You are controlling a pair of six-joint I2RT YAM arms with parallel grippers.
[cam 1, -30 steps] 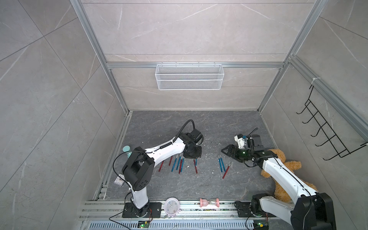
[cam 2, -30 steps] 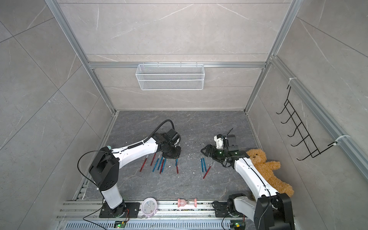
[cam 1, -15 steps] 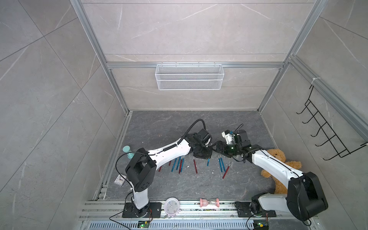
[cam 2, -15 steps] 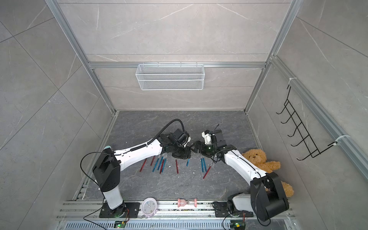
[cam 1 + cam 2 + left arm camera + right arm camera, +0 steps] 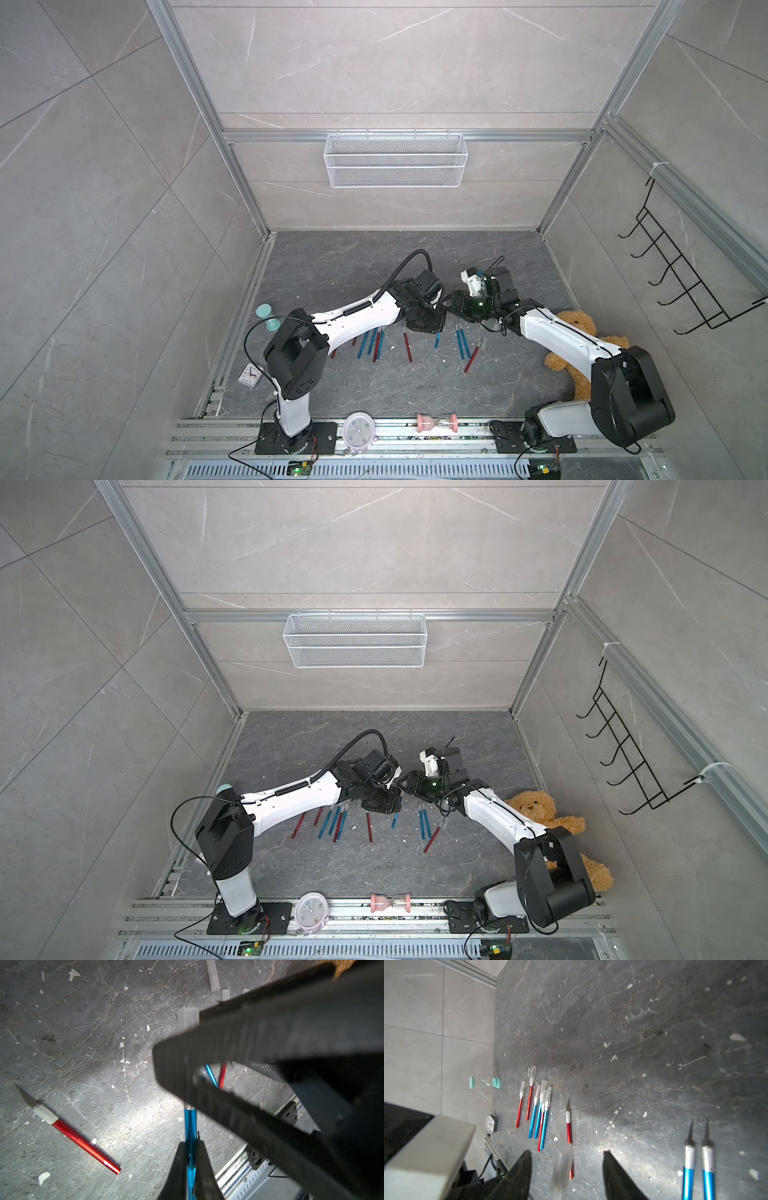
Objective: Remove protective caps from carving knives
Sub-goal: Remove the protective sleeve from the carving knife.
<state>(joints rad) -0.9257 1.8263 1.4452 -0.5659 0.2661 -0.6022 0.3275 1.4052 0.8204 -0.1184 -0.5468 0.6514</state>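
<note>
Top views: left gripper [image 5: 436,320] and right gripper [image 5: 453,302] now meet nose to nose over the dark tabletop [image 5: 332,270]; a second ago I had them well apart.
Left wrist: jaws clenched on a blue carving knife [image 5: 190,1124], its protective cap [image 5: 187,1019] poking past the right gripper.
Right wrist: fingers straddle that cap, gaps both sides, not gripping.

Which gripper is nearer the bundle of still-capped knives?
Left. The left gripper, holding a blue knife, hangs close beside the capped bundle; the right gripper sits farther off, beyond the left one.
</note>
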